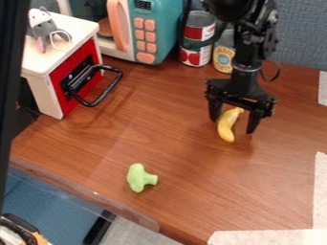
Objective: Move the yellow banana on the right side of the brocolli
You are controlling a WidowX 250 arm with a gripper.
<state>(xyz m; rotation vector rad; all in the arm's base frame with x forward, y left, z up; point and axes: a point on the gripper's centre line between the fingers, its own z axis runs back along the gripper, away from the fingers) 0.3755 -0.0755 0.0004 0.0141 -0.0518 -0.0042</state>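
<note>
One black pincer [232,126] hangs over the worktop [172,129], right of centre and toward the back in the camera view. Its state: spread wide, a finger on either side of the yellow banana [224,130], with no grip closed on it. The banana lies on the wood, slightly curved, one end toward the back and the other toward the near edge; it sits closer to the finger at the view's left, though I cannot tell whether they touch. Black arm [246,52] rises from the pincer to the top edge of the view. Behind it, at the back: a red-and-white can [195,50], and just beside it a can with a yellow label [223,57], partly hidden by the arm. Green broccoli [138,178] lies nearer the front edge, stem pointing to the view's right, well apart from the banana, which is to its right and farther back. Back left, a teal toy microwave [152,33] with orange buttons; beside it a white toy oven [48,91] with red front and black handle [105,95], a grey toy mouse [42,27] on top. Pale tape [268,237] marks the near right corner.
</note>
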